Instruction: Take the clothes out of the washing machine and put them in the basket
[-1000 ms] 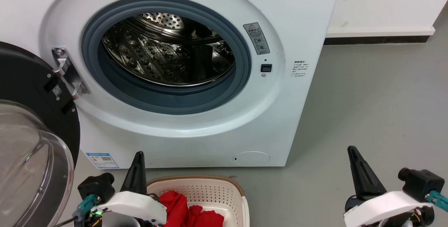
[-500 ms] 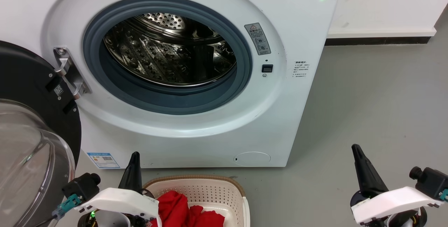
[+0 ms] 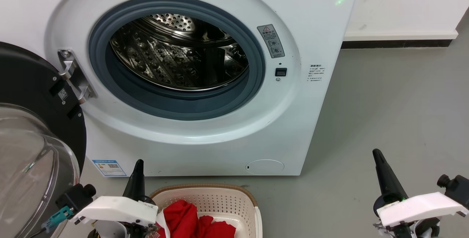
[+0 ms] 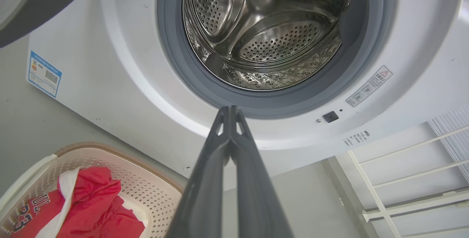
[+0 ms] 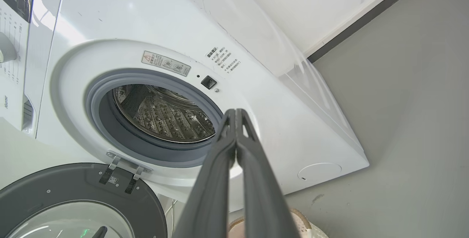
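We found the bright red soft garment (image 3: 190,218) lying in the cream perforated plastic basket (image 3: 223,201) with a brown woven rim, just in front of the large white front-loading washing machine (image 3: 315,29). The left wrist view added the garment's white trim and dark lettering. Our left gripper (image 4: 230,110) and right gripper (image 5: 235,112), both facing the machine, had fingers pressed together, empty.
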Tool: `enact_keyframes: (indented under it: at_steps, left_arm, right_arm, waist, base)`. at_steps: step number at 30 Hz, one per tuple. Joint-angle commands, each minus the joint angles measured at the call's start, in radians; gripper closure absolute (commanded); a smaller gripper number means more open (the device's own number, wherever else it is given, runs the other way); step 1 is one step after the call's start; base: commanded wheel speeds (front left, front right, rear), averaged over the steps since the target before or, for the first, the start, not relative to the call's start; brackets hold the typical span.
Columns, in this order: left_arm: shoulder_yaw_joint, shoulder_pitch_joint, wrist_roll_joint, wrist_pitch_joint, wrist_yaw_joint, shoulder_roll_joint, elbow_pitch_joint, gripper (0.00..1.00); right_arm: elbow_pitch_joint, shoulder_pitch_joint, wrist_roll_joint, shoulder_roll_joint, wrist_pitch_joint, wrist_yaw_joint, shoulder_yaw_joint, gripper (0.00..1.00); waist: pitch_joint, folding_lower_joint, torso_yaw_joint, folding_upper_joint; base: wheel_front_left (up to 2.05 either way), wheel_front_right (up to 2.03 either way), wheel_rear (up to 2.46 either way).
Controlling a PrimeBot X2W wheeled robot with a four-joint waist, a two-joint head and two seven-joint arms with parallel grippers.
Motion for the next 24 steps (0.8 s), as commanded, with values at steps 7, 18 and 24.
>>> enact_keyframes:
  at_steps: [7,18,24]
  left_arm:
    - [0.020,-0.032,-0.105,0.023,-0.017,0.000,-0.003,1.00]
    - [0.039,-0.039,-0.232,0.051,-0.033,-0.002,0.004,1.00]
    - [0.050,-0.043,-0.296,0.066,-0.041,-0.003,0.008,1.00]
  right_arm:
    - [0.010,-0.038,0.110,-0.009,0.013,0.000,-0.011,1.00]
    - [0.033,-0.053,0.241,-0.010,0.029,0.000,-0.023,1.00]
    - [0.045,-0.059,0.306,-0.009,0.037,0.000,-0.030,1.00]
  waist:
    - [-0.001,0.0000,0.002,-0.0001]
    - [-0.002,0.0000,0.005,-0.0001]
    - [-0.003,0.0000,0.007,-0.0001]
  base:
    - [0.00,0.00,0.00]
    - [0.00,0.00,0.00]
    - [0.00,0.00,0.00]
